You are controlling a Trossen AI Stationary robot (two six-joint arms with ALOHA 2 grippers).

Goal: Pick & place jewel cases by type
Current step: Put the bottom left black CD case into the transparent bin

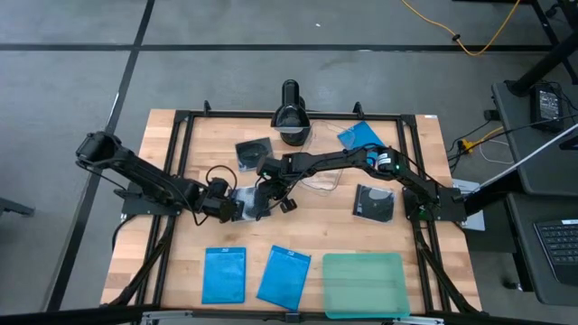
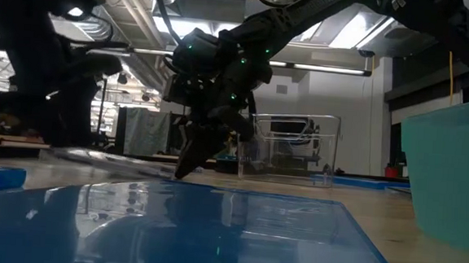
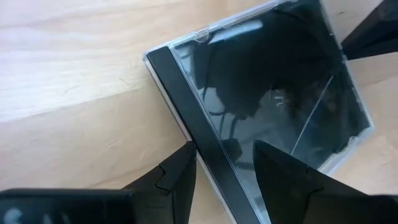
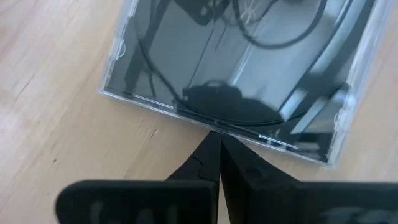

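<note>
Left gripper [image 3: 224,168]: fingers are being held closed, pinching the black spine of a disc case [image 3: 267,87] on the wooden table [image 3: 68,74].
Right gripper [image 4: 217,155]: fingers are being pressed together, holding nothing, tips touching the case's clear edge, probably bracing it against sliding.
Case: squarish, glossy clear lid, black tray, at mid-table.
Farther off: blue cases [image 1: 224,274] and a teal tray [image 1: 363,284] are lying along the near edge.
</note>
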